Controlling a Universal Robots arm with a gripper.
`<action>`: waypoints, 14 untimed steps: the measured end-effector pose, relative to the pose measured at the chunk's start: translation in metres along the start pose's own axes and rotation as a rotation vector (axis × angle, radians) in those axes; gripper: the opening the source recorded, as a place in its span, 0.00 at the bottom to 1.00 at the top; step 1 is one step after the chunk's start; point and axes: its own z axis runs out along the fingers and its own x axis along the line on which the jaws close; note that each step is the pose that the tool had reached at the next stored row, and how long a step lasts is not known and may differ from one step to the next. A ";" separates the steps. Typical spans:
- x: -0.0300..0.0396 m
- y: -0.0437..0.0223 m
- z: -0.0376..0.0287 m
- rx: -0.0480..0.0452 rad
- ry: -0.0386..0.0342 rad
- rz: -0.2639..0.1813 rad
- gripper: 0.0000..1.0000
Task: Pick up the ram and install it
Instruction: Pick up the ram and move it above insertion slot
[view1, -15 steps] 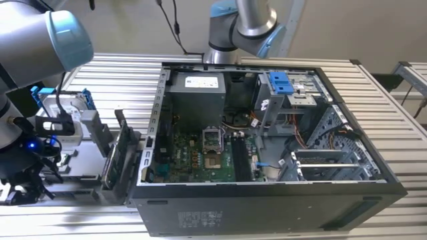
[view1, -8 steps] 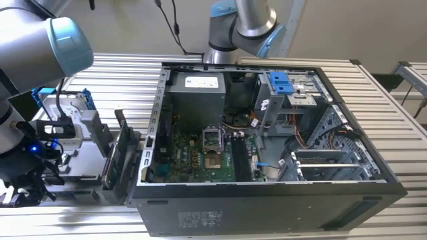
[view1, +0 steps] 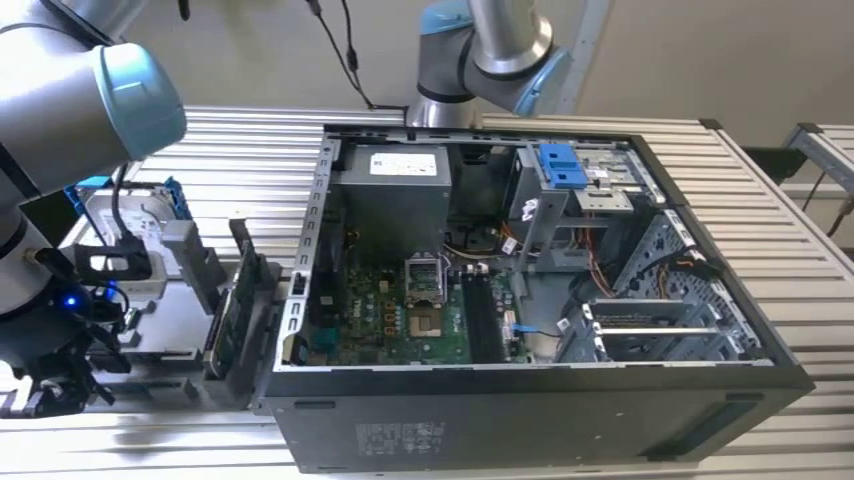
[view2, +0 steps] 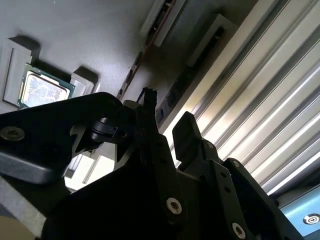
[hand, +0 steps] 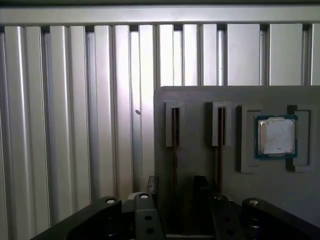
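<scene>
Matt black gripper (hand: 176, 184), ribbed metal table (hand: 75, 125)

Black metal computer tower case (view1: 534, 410), side panel off, lies on the ribbed aluminium counter (view1: 240, 140). Green motherboard (view1: 400, 320) exposed inside. Grey-and-pale-blue robot arm (view1: 80, 100) bends down near the counter's edge at the exterior view's left. Its dark gripper (view1: 56, 388) sits low by a grey parts tray (view1: 160, 335) just beside the case.
</scene>
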 end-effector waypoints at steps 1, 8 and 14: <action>0.0000 0.0000 0.0000 0.0000 0.0000 0.000 0.42; 0.0000 0.0000 0.0001 0.0001 -0.0001 -0.001 0.42; 0.0000 0.0000 0.0001 0.0001 0.0000 -0.001 0.15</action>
